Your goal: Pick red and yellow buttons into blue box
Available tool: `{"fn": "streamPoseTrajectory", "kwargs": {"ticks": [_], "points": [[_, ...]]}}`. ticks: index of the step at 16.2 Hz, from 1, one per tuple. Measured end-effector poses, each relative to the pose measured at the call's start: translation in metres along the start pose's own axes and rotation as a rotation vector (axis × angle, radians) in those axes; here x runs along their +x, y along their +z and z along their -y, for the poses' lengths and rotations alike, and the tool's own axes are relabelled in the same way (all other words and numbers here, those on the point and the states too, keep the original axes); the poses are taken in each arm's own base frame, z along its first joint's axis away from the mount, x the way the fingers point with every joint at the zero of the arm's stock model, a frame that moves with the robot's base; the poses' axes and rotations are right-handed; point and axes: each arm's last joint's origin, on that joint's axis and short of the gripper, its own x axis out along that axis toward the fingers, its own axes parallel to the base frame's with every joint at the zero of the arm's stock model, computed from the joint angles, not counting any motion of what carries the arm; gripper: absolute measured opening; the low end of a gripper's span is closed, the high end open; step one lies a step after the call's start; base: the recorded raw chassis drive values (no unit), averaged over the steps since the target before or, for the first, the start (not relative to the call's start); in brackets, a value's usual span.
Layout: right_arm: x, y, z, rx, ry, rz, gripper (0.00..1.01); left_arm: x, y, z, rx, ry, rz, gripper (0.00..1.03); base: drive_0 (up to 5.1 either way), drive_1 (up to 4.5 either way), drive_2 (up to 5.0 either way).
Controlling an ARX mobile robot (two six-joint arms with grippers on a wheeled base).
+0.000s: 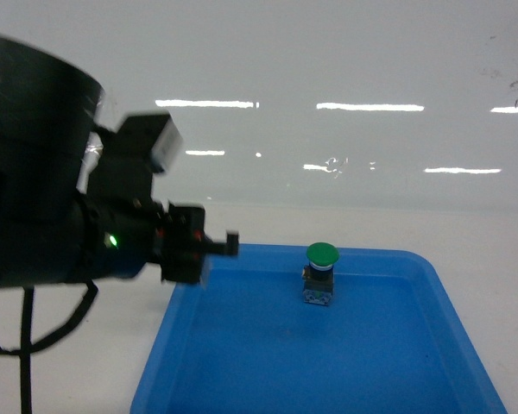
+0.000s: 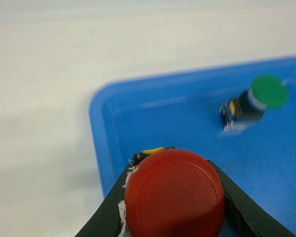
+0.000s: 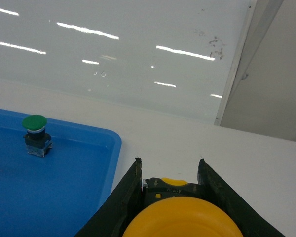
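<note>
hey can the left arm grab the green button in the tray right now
Probably not as things stand. The left gripper is already shut on the red button, so its jaws are full. The way itself looks free: the green button stands alone in the shallow blue tray.

Glossy white wall (image 1: 328,52), perhaps light-streaked

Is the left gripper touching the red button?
Touching. In the left wrist view, the left gripper has both fingers pressed against the red button.
</note>
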Motion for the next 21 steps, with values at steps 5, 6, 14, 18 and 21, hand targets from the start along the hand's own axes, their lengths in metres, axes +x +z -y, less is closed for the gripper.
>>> {"fn": "streamPoseTrajectory", "kwargs": {"ticks": [5,6,14,18,21], "points": [[0.000,0.000,0.000,0.000,0.000,0.000,0.31,-0.069,0.025,-0.035,0.029,0.104,0.271,0.32,0.0,0.00,0.0],[0.000,0.000,0.000,0.000,0.000,0.000,0.31,-0.085,0.024,-0.044,0.032,0.136,0.308,0.32,0.0,0.00,0.0],[0.000,0.000,0.000,0.000,0.000,0.000,0.31,-0.177,-0.014,-0.042,-0.047,0.156,0.397,0.32,0.0,0.00,0.0],[0.000,0.000,0.000,0.000,0.000,0.000,0.31,-0.172,-0.022,-0.032,-0.032,0.130,0.403,0.32,0.0,0.00,0.0],[0.000,0.000,0.000,0.000,0.000,0.000,0.31,-0.171,-0.022,-0.032,-0.023,0.133,0.400,0.32,0.0,0.00,0.0]]}}
